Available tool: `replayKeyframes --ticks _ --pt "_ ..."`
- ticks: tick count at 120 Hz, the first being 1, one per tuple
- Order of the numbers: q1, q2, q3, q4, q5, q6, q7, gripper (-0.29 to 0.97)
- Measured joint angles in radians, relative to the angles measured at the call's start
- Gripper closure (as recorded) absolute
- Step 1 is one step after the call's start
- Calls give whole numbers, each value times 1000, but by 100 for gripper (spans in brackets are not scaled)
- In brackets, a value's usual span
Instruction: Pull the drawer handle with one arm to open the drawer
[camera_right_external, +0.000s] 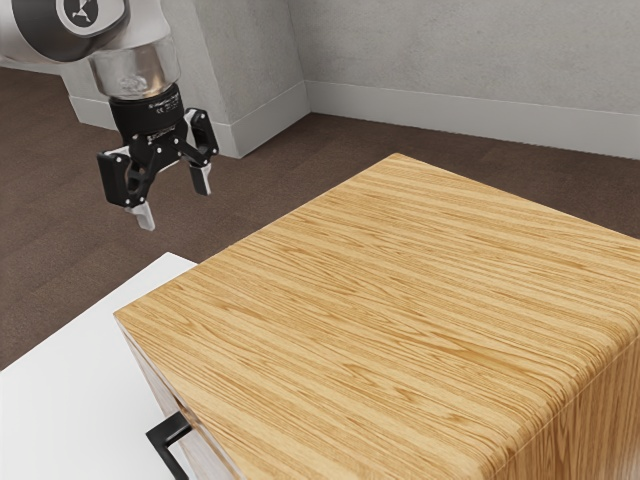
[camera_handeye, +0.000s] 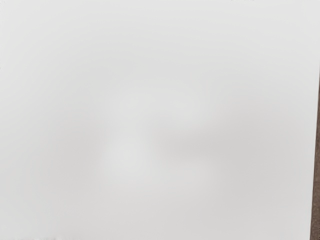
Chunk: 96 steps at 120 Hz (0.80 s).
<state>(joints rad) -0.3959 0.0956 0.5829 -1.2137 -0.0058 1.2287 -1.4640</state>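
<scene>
A wooden cabinet (camera_right_external: 400, 320) with an oak-grain top stands on the white table (camera_right_external: 70, 400). A black drawer handle (camera_right_external: 168, 440) juts from its front face near the exterior view's lower edge; the drawer front is mostly out of sight, so I cannot tell how far it stands out. My black gripper (camera_right_external: 175, 205) hangs in the air up and to the exterior view's left of the cabinet, well above the table and far from the handle. Its white-tipped fingers (camera_right_external: 146, 217) are spread apart with nothing between them. The wrist view looks down on the white table (camera_handeye: 150, 120).
The table's far corner (camera_right_external: 175, 260) lies just below the gripper. Beyond it are dark brown floor (camera_right_external: 60, 230) and a grey wall with white baseboard (camera_right_external: 480, 110). A strip of floor (camera_handeye: 317, 165) shows past the table's edge in the wrist view.
</scene>
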Motion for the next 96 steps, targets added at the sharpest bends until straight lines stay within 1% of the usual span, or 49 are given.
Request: replayKeyframes --ticks 26,34,49,54,59,66,69,74,82,88,96 --pt "-1 0 6 1 -6 0 -28 0" --pt "17 -4 7 4 -27 0 -33 0" --pt "35 -66 3 121 -47 -17 -44 0" --pt "55 -82 -17 158 -51 -27 -50 0" --pt "84 -107 -51 176 -53 -36 -55 0" --pt "100 -152 -90 193 -54 -45 -62 0" --pt "96 -176 -111 199 -54 -47 -65 0" --pt "61 -218 -147 201 -54 -47 -71 0" --pt "29 -296 -255 161 -34 -27 -81 0" --pt "20 -369 -364 70 2 7 -94 0" --pt "14 -424 -455 -12 34 54 -108 0"
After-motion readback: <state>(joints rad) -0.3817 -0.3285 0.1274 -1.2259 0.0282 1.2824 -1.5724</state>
